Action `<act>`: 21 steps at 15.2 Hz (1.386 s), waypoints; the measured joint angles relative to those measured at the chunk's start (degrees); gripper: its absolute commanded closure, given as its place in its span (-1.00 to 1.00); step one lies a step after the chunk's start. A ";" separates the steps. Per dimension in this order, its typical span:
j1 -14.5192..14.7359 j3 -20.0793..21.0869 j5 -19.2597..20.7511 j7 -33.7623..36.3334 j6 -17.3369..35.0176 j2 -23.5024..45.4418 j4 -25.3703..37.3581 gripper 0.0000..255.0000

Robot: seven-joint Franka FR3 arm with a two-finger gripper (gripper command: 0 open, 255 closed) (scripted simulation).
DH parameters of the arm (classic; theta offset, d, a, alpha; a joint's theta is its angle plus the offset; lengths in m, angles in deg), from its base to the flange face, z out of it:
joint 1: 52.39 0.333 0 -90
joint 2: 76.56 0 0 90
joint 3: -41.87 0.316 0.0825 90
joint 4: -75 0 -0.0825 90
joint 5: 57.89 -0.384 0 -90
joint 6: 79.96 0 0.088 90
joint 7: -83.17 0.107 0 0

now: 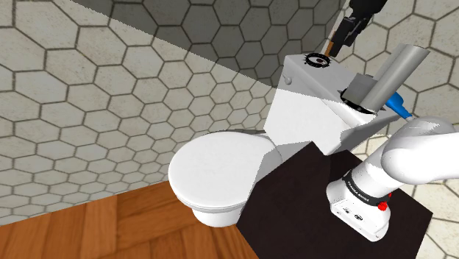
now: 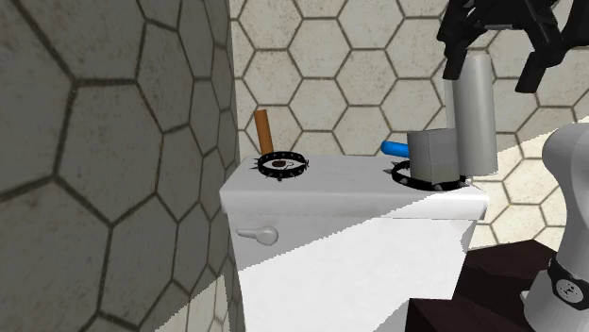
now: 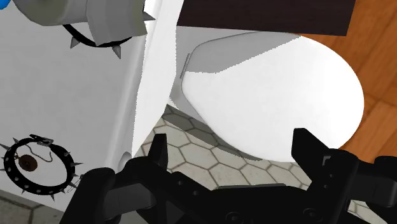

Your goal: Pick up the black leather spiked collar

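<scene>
Nothing is picked up yet. I have the gripper [image 2: 496,52] hanging well above the toilet, its jaws spread wide with nothing between them. The spiked collar [image 2: 283,166] I take as my target lies flat and free on the white cistern lid [image 2: 349,189], near the end by the wall, just in front of a brown stick [image 2: 263,132] that rises behind it. A second spiked collar [image 2: 401,174] sits at the lid's other end, partly under a grey block and tube [image 2: 470,113], with something blue [image 2: 395,147] beside it. I cannot settle for certain which of the two is meant, but the free one looks the easier take. In the wrist view the free collar shows off to one side of the jaws, which look down past the lid's edge toward the seat cover [image 3: 273,95]. I judge the approach unfinished: lining up over the collar, descending, closing and lifting are all left.
</scene>
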 measured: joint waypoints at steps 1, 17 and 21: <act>0.00 0.00 0.00 0.00 0.00 0.00 0.00 -1.00; -0.43 -24.33 -3.72 -25.87 12.27 22.99 9.49 -1.00; 0.24 -30.20 -9.09 -34.23 13.34 32.76 15.57 -1.00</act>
